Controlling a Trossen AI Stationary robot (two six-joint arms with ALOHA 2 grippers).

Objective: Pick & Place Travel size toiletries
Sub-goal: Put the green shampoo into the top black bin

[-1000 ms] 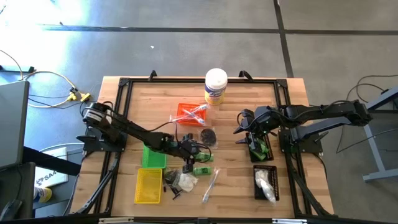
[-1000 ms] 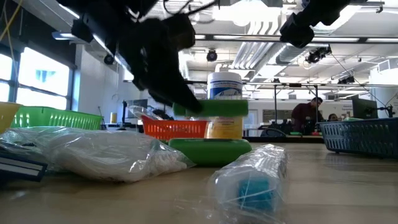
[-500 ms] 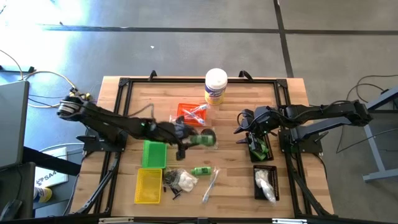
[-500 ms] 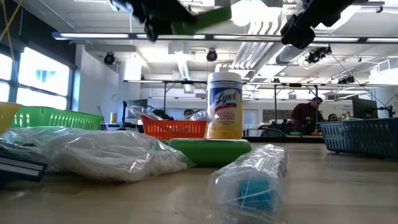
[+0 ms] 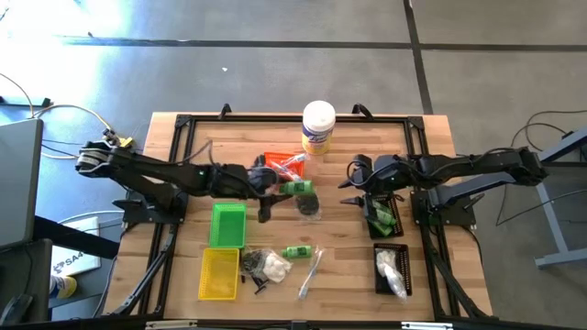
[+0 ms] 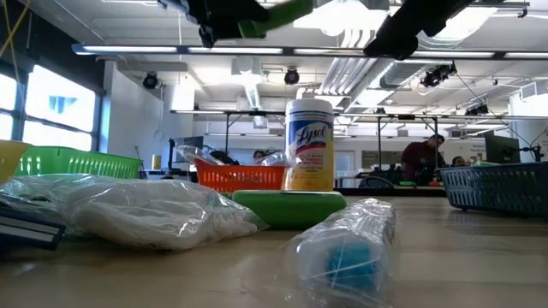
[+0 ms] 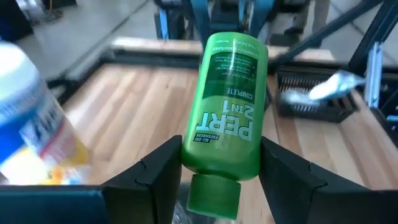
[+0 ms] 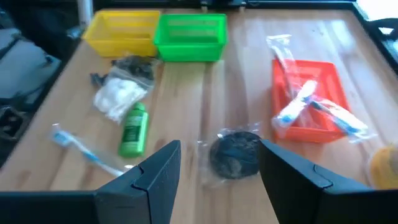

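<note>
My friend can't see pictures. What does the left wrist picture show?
The left gripper holds a green Pert bottle between its two dark fingers, above a wooden table. A white and yellow canister is at one side, and a black tray sits farther off.

Green bottle [image 7: 228,112] with white lettering; orange tray [image 8: 311,102].

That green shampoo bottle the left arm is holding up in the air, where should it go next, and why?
Probably a short carry onward toward the right side. The left gripper is shut on the green bottle, lifted clear of the table near the orange tray. More green bottles already sit in the black tray by the open right gripper.
</note>
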